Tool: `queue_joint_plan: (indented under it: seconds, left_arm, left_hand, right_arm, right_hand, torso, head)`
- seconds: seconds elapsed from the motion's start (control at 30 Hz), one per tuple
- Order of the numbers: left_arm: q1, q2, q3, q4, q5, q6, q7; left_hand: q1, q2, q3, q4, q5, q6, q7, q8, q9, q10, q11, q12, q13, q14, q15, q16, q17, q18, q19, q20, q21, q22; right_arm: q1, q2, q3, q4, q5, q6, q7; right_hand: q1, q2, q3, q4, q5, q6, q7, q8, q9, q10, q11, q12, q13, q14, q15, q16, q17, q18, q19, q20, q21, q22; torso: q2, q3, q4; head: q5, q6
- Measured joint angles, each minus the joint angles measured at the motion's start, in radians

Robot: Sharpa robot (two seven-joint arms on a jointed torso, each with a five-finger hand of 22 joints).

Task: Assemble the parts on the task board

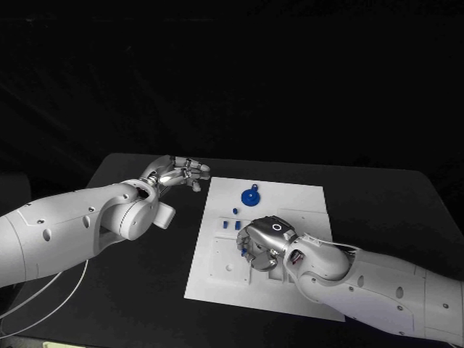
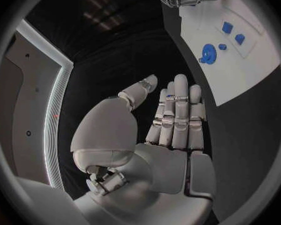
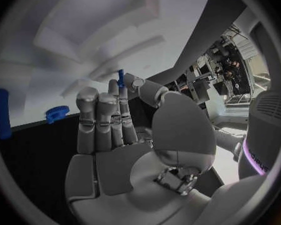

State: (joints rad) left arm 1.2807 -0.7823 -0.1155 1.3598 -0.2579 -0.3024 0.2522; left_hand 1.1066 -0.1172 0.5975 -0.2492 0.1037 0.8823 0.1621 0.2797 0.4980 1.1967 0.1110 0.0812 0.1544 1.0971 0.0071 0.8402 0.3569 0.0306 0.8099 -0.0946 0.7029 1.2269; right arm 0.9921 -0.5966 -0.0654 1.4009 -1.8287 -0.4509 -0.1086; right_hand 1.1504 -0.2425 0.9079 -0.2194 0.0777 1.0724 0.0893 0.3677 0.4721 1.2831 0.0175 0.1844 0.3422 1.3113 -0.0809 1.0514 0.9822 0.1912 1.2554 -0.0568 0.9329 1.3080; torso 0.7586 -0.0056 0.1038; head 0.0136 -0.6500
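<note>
Black surface (image 1: 399, 210) carries the white task board (image 1: 295, 199) at its centre.

Left side: the left hand (image 1: 177, 172) hovers over the surface just off the board's far left corner, clear of the board. Its fingers (image 2: 178, 110) lie straight and side by side, the thumb set slightly apart. It holds nothing.

On the board, a round blue part (image 1: 251, 196) with a small tab lies near the far edge, left of the board's middle. Toward the near edge from it, three smaller blue parts (image 1: 233, 223) sit in a tight group by the board's left edge. The left wrist view shows the same round part (image 2: 208, 53) and small parts (image 2: 233, 32) lying on the white plate.

Right of this group, the right hand (image 1: 264, 241) is positioned over the middle of the board, palm toward the plate. In the right wrist view its fingers (image 3: 106, 120) extend close together, and a small blue part (image 3: 121, 78) stands at the fingertips, beside the thumb. The part is most likely pinched. A blue peg (image 3: 2, 113) and a blue toothed disc (image 3: 57, 113) appear beyond the hand.
</note>
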Motion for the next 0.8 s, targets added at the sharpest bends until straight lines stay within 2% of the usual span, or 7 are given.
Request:
queue_joint_plan:
  seconds: [0.37, 0.8]
  left_arm:
    - [0.000, 0.000, 0.000, 0.000, 0.000, 0.000, 0.000]
    - [0.000, -0.001, 0.000, 0.000, 0.000, 0.000, 0.000]
  left_hand:
    - [0.000, 0.000, 0.000, 0.000, 0.000, 0.000, 0.000, 0.000, -0.001, 0.000, 0.000, 0.000, 0.000, 0.000, 0.000, 0.000, 0.001, 0.000, 0.000, 0.000, -0.004, 0.000]
    - [0.000, 0.000, 0.000, 0.000, 0.000, 0.000, 0.000, 0.002, -0.001, 0.001, -0.001, 0.000, 0.000, 0.000, 0.000, 0.000, 0.003, 0.000, 0.003, 0.004, -0.003, 0.000]
  right_arm:
    - [0.000, 0.010, -0.002, -0.005, -0.022, 0.000, -0.007]
    - [0.003, 0.008, -0.012, 0.001, -0.024, 0.022, -0.006]
  right_hand:
    - [0.000, 0.000, 0.000, 0.000, 0.000, 0.003, 0.003, 0.001, 0.000, 0.000, 0.000, 0.000, 0.001, 0.002, -0.002, 0.000, 0.000, 0.000, 0.002, 0.002, 0.000, 0.000]
    - [-0.002, -0.001, 0.003, -0.003, 0.001, 0.003, 0.003, 0.004, 0.003, 0.000, 0.000, -0.003, 0.002, 0.002, -0.002, -0.003, 0.000, 0.000, 0.003, 0.003, 0.000, 0.000]
  torso:
    - [0.000, -0.0002, -0.0002]
    - [-0.001, -0.0004, -0.0004]
  head:
    - [0.004, -0.002]
    - [0.006, -0.005]
